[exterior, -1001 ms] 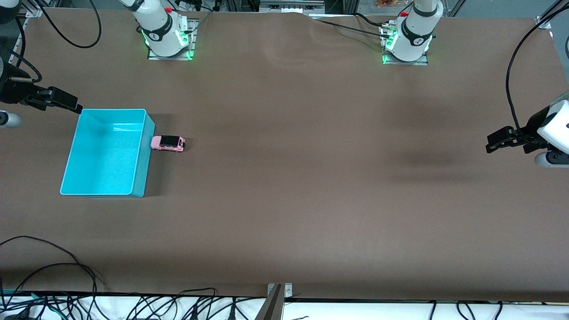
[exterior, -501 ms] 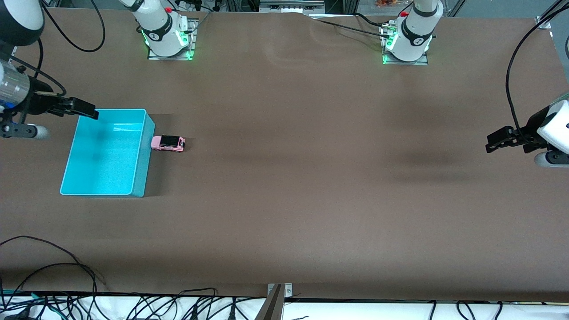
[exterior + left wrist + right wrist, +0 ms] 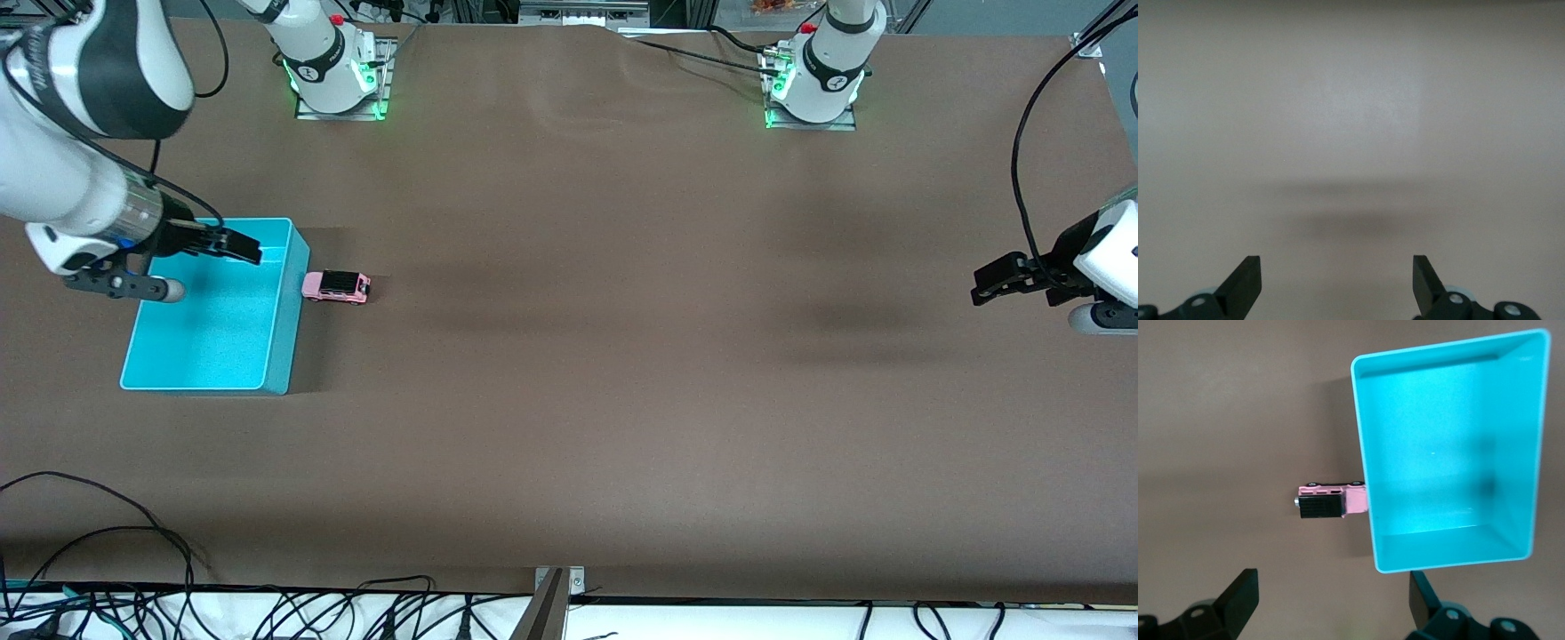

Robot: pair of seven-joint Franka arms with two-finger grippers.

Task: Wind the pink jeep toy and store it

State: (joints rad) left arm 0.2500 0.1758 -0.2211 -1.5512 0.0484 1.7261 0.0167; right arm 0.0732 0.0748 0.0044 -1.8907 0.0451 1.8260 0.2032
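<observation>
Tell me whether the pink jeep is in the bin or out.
Out. The pink jeep stands on its wheels on the table, right beside the cyan bin, whose inside shows nothing.

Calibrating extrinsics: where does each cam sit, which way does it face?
Front: high, across the table, facing both bases; shows the jeep, bin, right gripper over the bin, left gripper waiting.
Left wrist: looks down at bare table; own open fingertips show.
Right wrist: looks down on the jeep and bin; own open fingertips show.
Shared by front and right wrist: jeep, bin.
</observation>
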